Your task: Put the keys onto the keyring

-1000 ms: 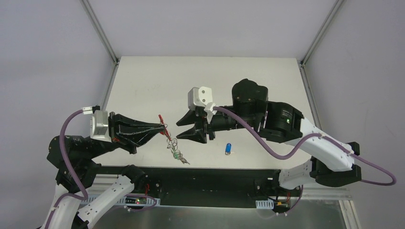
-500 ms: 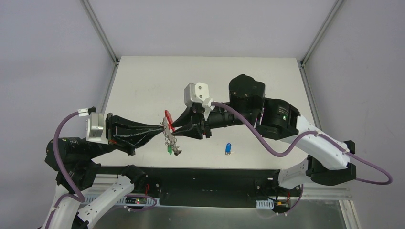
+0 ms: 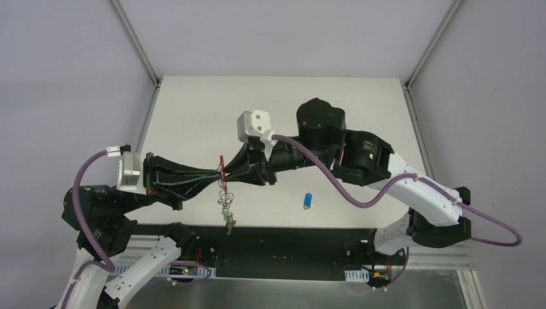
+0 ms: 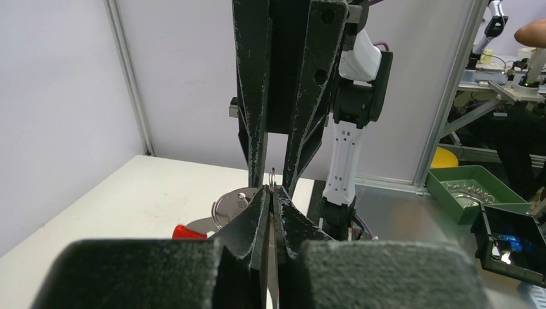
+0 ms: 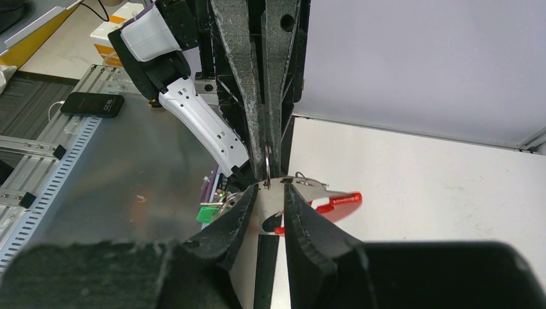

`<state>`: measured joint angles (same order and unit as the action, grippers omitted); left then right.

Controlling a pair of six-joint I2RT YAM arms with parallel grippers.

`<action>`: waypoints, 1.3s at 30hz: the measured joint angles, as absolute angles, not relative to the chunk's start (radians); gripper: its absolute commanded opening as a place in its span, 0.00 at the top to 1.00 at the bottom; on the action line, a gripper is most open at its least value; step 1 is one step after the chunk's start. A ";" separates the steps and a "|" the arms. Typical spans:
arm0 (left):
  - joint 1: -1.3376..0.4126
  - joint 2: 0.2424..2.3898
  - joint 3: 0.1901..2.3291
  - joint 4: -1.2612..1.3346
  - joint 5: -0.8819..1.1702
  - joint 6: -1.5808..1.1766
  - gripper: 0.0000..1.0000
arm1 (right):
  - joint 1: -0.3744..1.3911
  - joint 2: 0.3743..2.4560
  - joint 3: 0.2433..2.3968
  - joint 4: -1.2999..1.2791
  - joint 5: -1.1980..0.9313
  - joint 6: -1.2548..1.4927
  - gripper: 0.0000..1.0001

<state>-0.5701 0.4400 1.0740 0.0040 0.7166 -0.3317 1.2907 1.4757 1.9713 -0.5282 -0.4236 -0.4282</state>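
The keyring [image 3: 223, 168] hangs in the air between the two grippers, above the table's near edge. Its red clip [image 3: 222, 160] points up, and its chain of rings [image 3: 225, 199] dangles down to a green-headed key [image 3: 227, 216]. My left gripper [image 3: 218, 175] is shut on a thin silver ring [image 4: 273, 177] of the bunch. The grey flat piece [image 4: 230, 206] and the red clip [image 4: 188, 231] sit just left of its fingers. My right gripper [image 3: 228, 172] faces it tip to tip, jaws a narrow gap apart, with the grey piece [image 5: 275, 193] showing through the gap. The blue key [image 3: 308, 201] lies on the table.
The white table [image 3: 283, 109] ends in a black front rail [image 3: 290, 238] below the dangling chain. Metal frame posts [image 3: 136, 42] stand at the back corners. In the left wrist view a green bin [image 4: 480, 193] and a black box [image 4: 515, 241] sit off the table.
My right gripper moved left and narrowed from partly open until it met the left gripper's tip. The keyring stayed in the air, and its chain now hangs straight down.
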 measured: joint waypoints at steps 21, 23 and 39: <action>-0.570 0.440 1.064 0.022 0.726 -0.333 1.00 | 1.288 1.484 1.991 -0.529 -0.437 -0.426 0.84; -0.570 0.440 1.064 0.022 0.726 -0.333 1.00 | 1.288 1.485 1.993 -0.530 -0.439 -0.426 0.85; -0.570 0.440 1.062 0.030 0.739 -0.333 1.00 | 1.286 1.507 2.033 -0.561 -0.466 -0.418 1.00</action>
<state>-0.5697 0.4400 1.0622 0.0296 0.7391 -0.3328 1.2861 1.5066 2.0331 -0.5610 -0.4656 -0.4183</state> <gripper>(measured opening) 0.003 0.007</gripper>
